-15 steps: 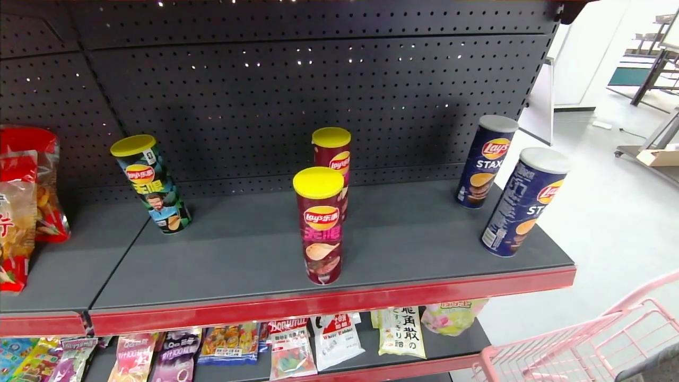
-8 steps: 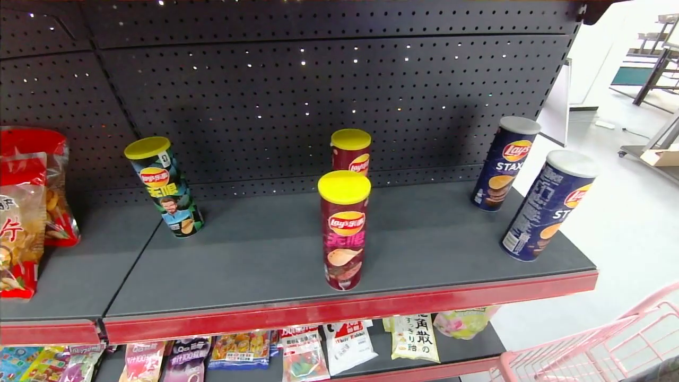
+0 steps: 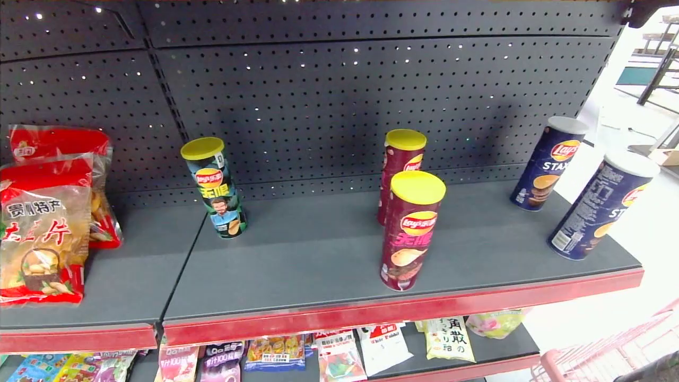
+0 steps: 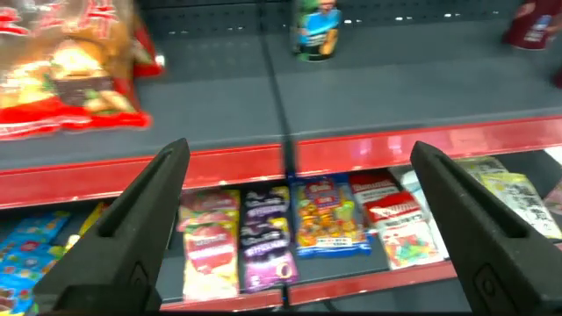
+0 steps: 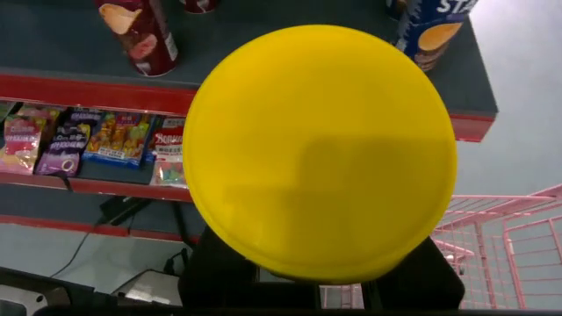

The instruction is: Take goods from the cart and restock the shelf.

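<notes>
My right end effector [image 5: 320, 290] is clamped on the held can [image 5: 320, 154]. I look straight onto its round yellow lid, and the dark fingers show on either side under the rim. The can hangs in front of the shelf [image 3: 318, 254], clear of its red front edge, with the pink cart [image 5: 518, 237] off to one side behind it.

My left end effector [image 4: 299, 149] is spread wide with nothing between its fingers. It faces the red shelf edge, with the lower shelf's snack packets [image 4: 334, 224] beyond.

From the head camera I see five cans upright on the grey shelf. A teal can [image 3: 215, 188] with a yellow lid stands towards the left, near the back panel. Two maroon cans stand in the middle, the front maroon can [image 3: 411, 233] just before the rear maroon can [image 3: 399, 159]. Two blue cans with grey lids stand at the right end, the rear blue can [image 3: 546, 164] by the back panel and the front blue can [image 3: 602, 207] near the edge. Red snack bags [image 3: 42, 228] lean at the far left. The cart's pink frame pokes into the bottom right corner.
</notes>
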